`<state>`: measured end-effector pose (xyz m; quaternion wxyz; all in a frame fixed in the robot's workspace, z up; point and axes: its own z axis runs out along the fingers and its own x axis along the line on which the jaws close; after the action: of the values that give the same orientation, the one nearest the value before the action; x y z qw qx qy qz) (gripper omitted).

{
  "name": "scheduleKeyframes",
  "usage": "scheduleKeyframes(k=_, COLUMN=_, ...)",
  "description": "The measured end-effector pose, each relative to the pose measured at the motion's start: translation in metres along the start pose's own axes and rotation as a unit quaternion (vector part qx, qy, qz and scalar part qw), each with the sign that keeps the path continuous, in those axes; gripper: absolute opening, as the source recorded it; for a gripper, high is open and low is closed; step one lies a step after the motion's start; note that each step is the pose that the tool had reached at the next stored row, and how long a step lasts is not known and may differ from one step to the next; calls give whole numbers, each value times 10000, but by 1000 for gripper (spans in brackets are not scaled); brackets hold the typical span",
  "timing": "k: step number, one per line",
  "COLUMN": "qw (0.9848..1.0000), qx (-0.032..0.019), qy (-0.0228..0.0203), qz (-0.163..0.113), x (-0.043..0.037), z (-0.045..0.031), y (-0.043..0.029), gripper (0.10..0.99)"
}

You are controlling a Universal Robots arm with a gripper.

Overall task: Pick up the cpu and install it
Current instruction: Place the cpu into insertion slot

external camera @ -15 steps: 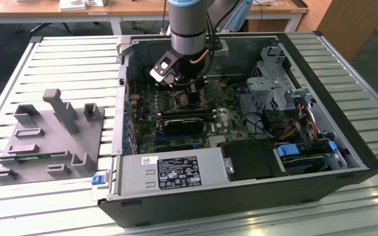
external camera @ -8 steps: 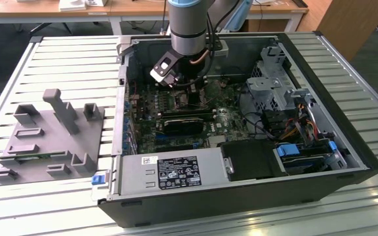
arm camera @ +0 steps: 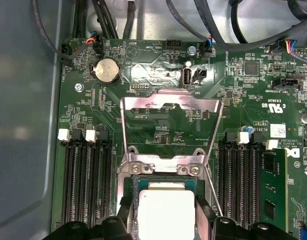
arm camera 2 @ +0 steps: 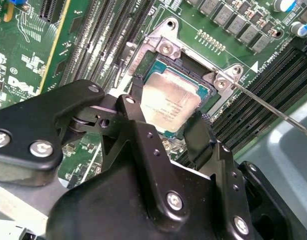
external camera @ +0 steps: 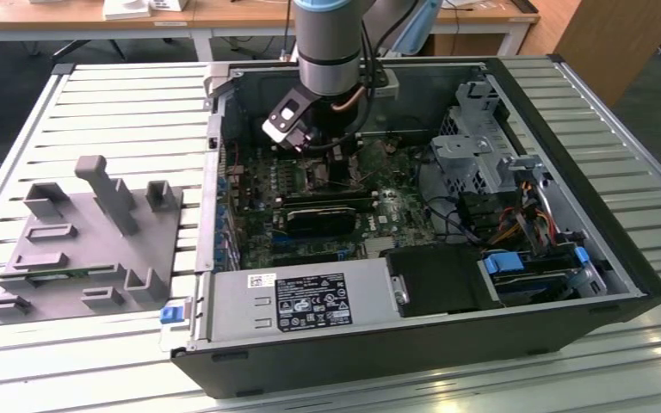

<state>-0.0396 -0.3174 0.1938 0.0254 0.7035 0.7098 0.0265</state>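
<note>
The cpu (arm camera 2: pixel 171 102) (arm camera: pixel 166 207), a small square chip with a silvery top and pale border, lies in the motherboard socket (arm camera 2: pixel 166 47) inside the open computer case (external camera: pixel 423 344). My gripper (arm camera 2: pixel 166 112) (arm camera: pixel 166 215) (external camera: pixel 328 159) hangs straight over it. Its two black fingers (arm camera 2: pixel 135 95) stand open on opposite sides of the chip, not gripping it. The socket's metal load plate (arm camera: pixel 168 107) is flipped open, away from the chip. The thin retention lever (arm camera 2: pixel 273 110) (arm camera: pixel 213 195) sticks out to one side.
Memory slots (arm camera: pixel 86 185) flank the socket on both sides. A power supply (external camera: pixel 307 301), a drive cage (external camera: pixel 468 155) and cable bundles (external camera: pixel 526 215) crowd the case. A grey tray (external camera: pixel 78 249) with upright posts rests on the slatted table at the exterior view's left.
</note>
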Motion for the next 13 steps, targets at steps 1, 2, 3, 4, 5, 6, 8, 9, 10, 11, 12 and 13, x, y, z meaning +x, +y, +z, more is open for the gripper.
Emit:
scheduleKeyframes(k=1, qw=10000, qx=0, qy=-1, qz=4, x=8, z=1, y=0, gripper=604)
scheduleKeyframes(k=2, qw=10000, qx=0, qy=-1, qz=8, x=14, z=2, y=0, gripper=604)
scheduleKeyframes(k=3, qw=10000, qx=0, qy=-1, qz=10, x=16, z=2, y=0, gripper=604)
scheduleKeyframes(k=4, qw=10000, qx=0, qy=0, qz=11, x=16, z=3, y=0, gripper=604)
scheduleKeyframes(k=5, qw=10000, qx=0, qy=-1, qz=11, x=16, z=2, y=0, gripper=604)
scheduleKeyframes(k=6, qw=10000, qx=0, qy=-1, qz=12, x=15, z=2, y=0, gripper=604)
scheduleKeyframes(k=8, qw=10000, qx=0, qy=-1, qz=4, x=-15, z=2, y=0, gripper=604)
scheduleKeyframes(k=9, qw=10000, qx=0, qy=0, qz=0, x=-20, z=2, y=0, gripper=604)
scheduleKeyframes(k=10, qw=10000, qx=0, qy=0, qz=0, x=-20, z=2, y=0, gripper=604)
scheduleKeyframes(k=11, qw=10000, qx=0, qy=-1, qz=-1, x=-20, z=0, y=0, gripper=604)
scheduleKeyframes(k=12, qw=10000, qx=1, qy=0, qz=-1, x=-21, z=-5, y=0, gripper=604)
scheduleKeyframes(k=13, qw=10000, qx=0, qy=1, qz=-1, x=-21, z=-12, y=0, gripper=604)
